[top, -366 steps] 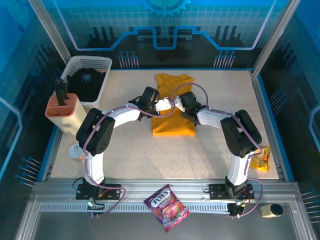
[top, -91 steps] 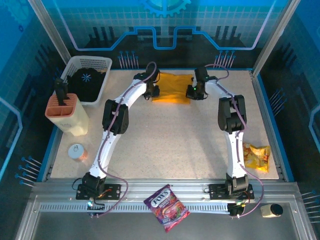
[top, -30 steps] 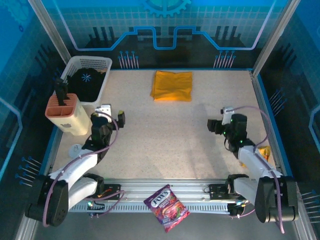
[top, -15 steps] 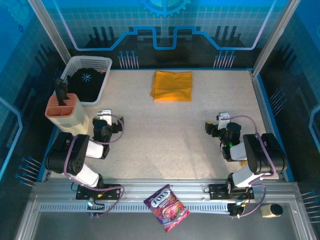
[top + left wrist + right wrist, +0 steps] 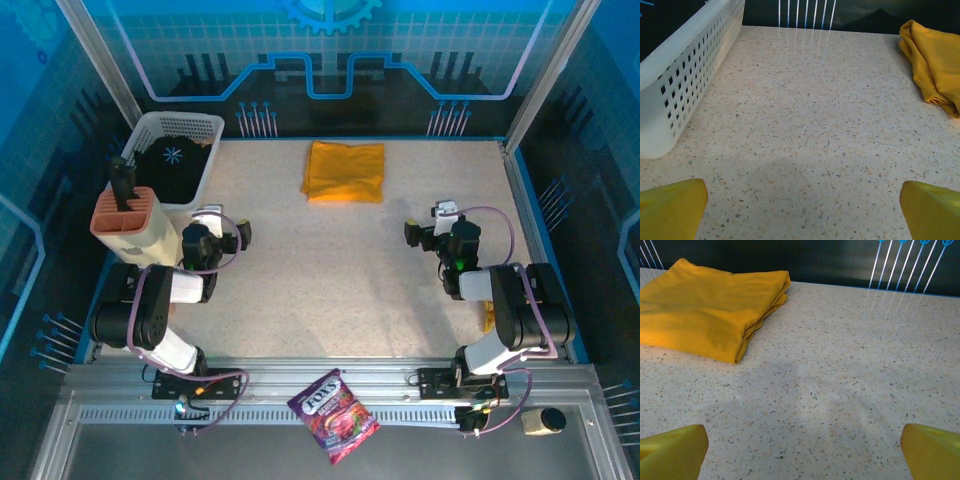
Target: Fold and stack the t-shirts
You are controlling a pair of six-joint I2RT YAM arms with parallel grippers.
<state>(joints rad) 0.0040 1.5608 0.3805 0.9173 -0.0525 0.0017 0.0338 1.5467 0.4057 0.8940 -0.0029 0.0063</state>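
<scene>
Both arms have drawn back from the far side of the table (image 5: pixel 320 300) and now sit folded over their bases. The right claw (image 5: pixel 802 452) has spread wider during the last second.

1. Near rail: a sweets pouch (image 5: pixel 333 401) lies loose, clear of the work.
2. Claws: the left claw (image 5: pixel 800 212) and the right claw are released and empty. Their yellow tips stand wide apart over bare table. This retracted pose probably keeps the arms off the finished fold.
3. Left edge: a holder (image 5: pixel 130 225) carries one dark tool (image 5: pixel 122 180), upright.
4. Behind it: a white basket (image 5: pixel 185 118) contains a dark item (image 5: pixel 172 165) with a pale mark. Whether it is a garment cannot be told.
5. Far centre: the shirt (image 5: pixel 344 171) lies folded into a compact rectangle, flat, well apart from both claws. It is likely parked there as the base of the stack.
</scene>
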